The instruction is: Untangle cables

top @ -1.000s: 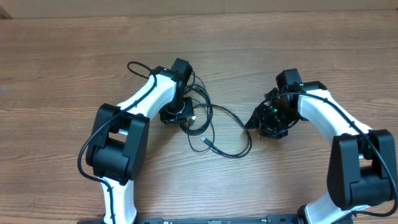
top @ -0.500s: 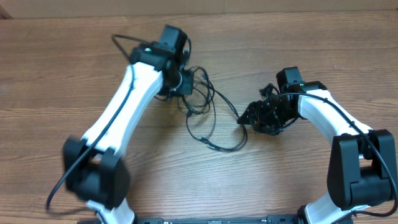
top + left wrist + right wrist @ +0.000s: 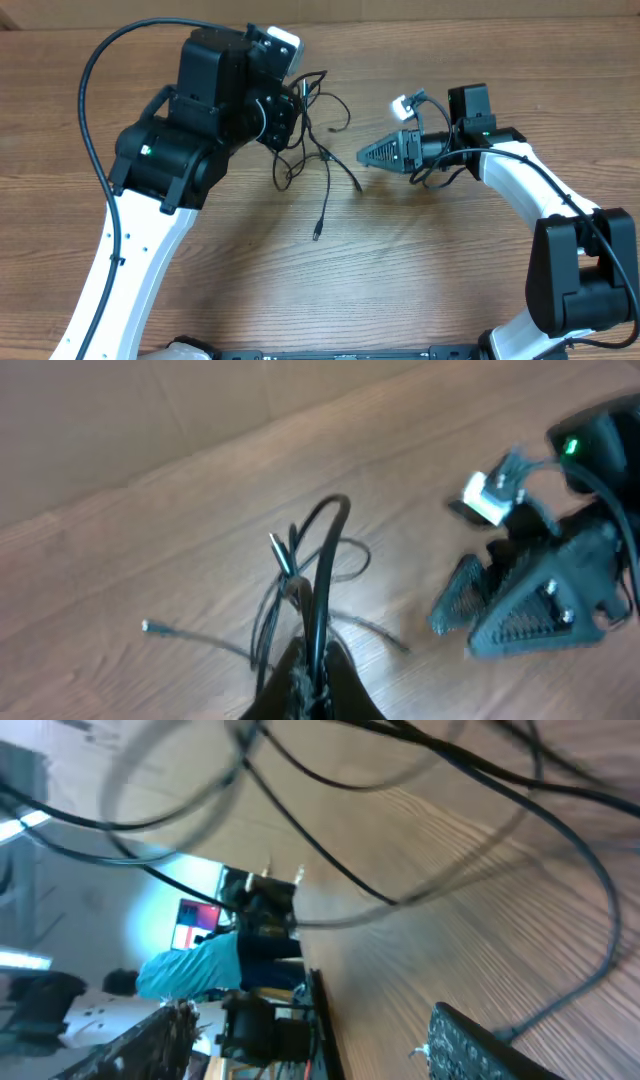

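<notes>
The cables [image 3: 322, 160] are a bundle of thin black cords hanging from my left gripper [image 3: 288, 118], which is raised above the table's back middle. One loose plug end [image 3: 318, 232] trails down toward the wood. In the left wrist view the jaws [image 3: 318, 678] are shut on a black cord, with loops [image 3: 322, 550] and a silver tip [image 3: 148, 626] beyond. My right gripper [image 3: 365, 155] points left, just right of the bundle, open and holding nothing. Its fingers [image 3: 480, 1045] stand wide apart around bare air [image 3: 310, 1050], with cords [image 3: 330, 870] crossing ahead of it.
The wooden table [image 3: 450, 260] spreads all around. The left arm's thick black supply cable [image 3: 100, 60] arcs over the back left. A white tag [image 3: 403, 103] sits on the right wrist. Both arm bases [image 3: 580, 280] stand along the front edge.
My left arm rose and swung back, lifting the bundle off the table. The right jaws widened and the loop that reached them pulled away. The right gripper lifted and now points left.
</notes>
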Robot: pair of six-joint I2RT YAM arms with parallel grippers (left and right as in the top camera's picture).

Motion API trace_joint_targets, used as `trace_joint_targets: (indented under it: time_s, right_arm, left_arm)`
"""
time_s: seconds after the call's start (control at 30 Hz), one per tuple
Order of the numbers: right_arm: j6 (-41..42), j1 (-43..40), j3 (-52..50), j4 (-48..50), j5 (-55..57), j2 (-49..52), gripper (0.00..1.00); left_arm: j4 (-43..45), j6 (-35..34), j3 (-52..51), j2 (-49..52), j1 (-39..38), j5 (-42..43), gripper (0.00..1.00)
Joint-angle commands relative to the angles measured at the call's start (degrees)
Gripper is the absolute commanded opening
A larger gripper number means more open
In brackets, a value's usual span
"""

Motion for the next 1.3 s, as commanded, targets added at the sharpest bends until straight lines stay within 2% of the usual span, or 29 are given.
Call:
trace_joint_targets:
  time_s: [0.0,0.13,0.3,0.4,0.53,0.77,0.87,1.03,1.13,1.27]
  right_arm:
    - [6.58,1.11,1.01,2.86,-0.52,-0.11,0.72]
    - [14.16,3.32,0.98,3.72,9.31,-0.11,0.71]
    - [20.0,10.1,0.98,4.59,22.12,-0.11,0.71]
    - [22.08,13.2,0.98,7.26,25.77,-0.11,0.71]
    - [28.22,17.44,0.98,12.17,36.28,-0.11,0.71]
    - [30.51,19.89,0.98,18.78,41.42,-0.11,0.71]
    - [32.2,19.91,0.83,16.24,50.99,0.0,0.71]
    - [35.91,19.41,0.79,6.58,66.88,0.0,0.72]
    - [36.37,18.25,0.79,3.08,69.75,0.0,0.73]
    - [36.37,14.95,0.79,-1.42,69.75,0.0,0.77]
  left_arm:
    - [-1.79,0.46,0.92,1.77,-0.39,-0.46,0.04]
    - [-2.99,-2.01,0.92,4.24,-0.42,2.23,0.04]
    - [-3.15,-6.29,0.92,7.48,-0.39,4.55,0.04]
    - [-3.32,-6.19,0.92,8.15,-0.39,8.85,0.04]
    - [-4.2,-3.17,0.92,8.22,-0.39,16.31,0.04]
    - [-7.32,1.33,0.94,8.17,-0.35,28.15,0.04]
    - [-7.43,1.33,0.96,7.67,-0.35,29.2,0.04]
    - [-7.72,1.09,0.96,5.42,-0.28,29.03,0.04]
    - [-7.67,-0.2,0.96,3.34,0.13,28.74,0.04]
    - [-7.67,-7.8,0.96,-1.27,3.69,21.4,0.04]
